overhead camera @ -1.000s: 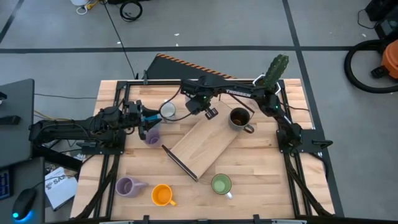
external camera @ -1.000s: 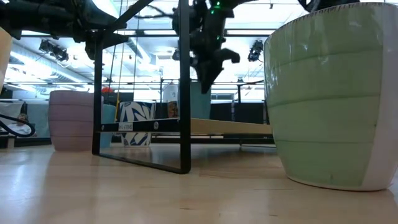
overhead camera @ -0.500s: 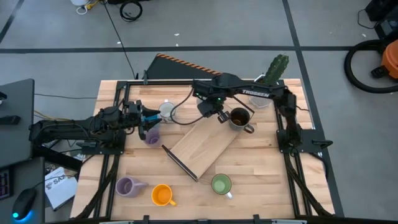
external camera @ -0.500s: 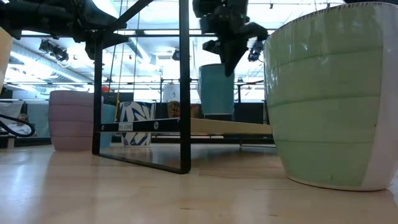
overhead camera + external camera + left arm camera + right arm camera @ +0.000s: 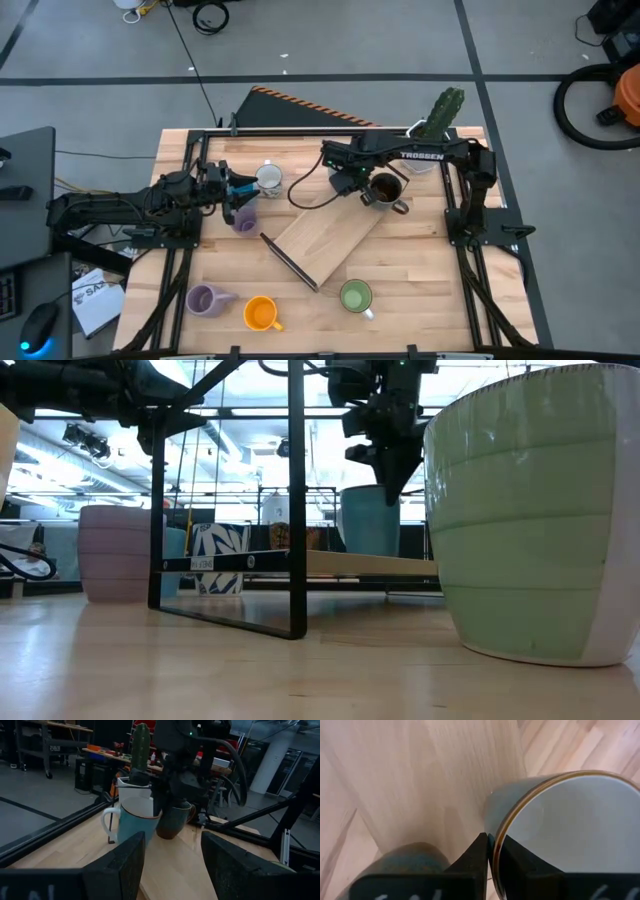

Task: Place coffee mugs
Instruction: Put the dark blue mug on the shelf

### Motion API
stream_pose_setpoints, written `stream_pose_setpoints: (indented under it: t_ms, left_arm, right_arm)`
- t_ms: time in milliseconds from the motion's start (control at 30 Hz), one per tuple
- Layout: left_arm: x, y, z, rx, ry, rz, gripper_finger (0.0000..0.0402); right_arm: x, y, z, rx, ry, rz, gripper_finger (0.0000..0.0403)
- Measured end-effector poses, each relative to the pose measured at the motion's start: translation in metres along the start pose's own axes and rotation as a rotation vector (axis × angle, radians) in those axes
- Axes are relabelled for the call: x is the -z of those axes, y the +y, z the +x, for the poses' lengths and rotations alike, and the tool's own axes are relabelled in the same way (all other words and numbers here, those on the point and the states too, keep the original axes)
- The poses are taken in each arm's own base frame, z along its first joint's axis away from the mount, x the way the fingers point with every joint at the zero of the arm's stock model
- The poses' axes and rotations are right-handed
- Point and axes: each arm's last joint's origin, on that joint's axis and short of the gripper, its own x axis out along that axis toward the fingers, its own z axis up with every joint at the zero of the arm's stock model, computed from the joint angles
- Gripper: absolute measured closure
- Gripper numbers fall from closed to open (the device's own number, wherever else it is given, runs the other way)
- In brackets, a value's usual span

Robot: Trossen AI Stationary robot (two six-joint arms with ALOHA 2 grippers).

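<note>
My right hand is at the light blue mug, beside the dark mug, which stands on the far end of the wood board in the middle of the surface. From the wrist camera, one finger is just outside the light blue mug's rim and the other seems to sit inside it. I think the fingers are straddling the wall, and they are holding it.

My left hand waits at the left side near a purple mug, its fingers apart and holding nothing. A white mug is just beyond it. Another purple mug, an orange mug and a green mug sit along the near edge.

So I think I am at the set-down step for the light blue mug. Next I need to set it down on the board, open my fingers to let go, and keep clear of the cactus pot behind it.
</note>
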Motion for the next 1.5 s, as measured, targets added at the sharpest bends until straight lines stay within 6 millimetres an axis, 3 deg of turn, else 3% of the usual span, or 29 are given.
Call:
stream_pose_setpoints:
  t_ms: [833, 1100, 1500]
  left_arm:
    - [0.0, 0.0, 0.0, 0.0, 0.001, 0.0, 0.0201]
    - [0.0, 0.0, 0.0, 0.0, 0.002, -0.001, 0.0201]
    - [0.0, 0.0, 0.0, 0.0, 0.002, -0.001, 0.0201]
  right_arm:
    - [0.021, -0.009, 0.001, -0.037, 0.101, 0.052, 0.0354]
    - [0.026, -0.009, 0.0, -0.05, 0.128, 0.117, 0.0326]
    - [0.019, -0.005, -0.032, -0.014, 0.132, 0.184, 0.0292]
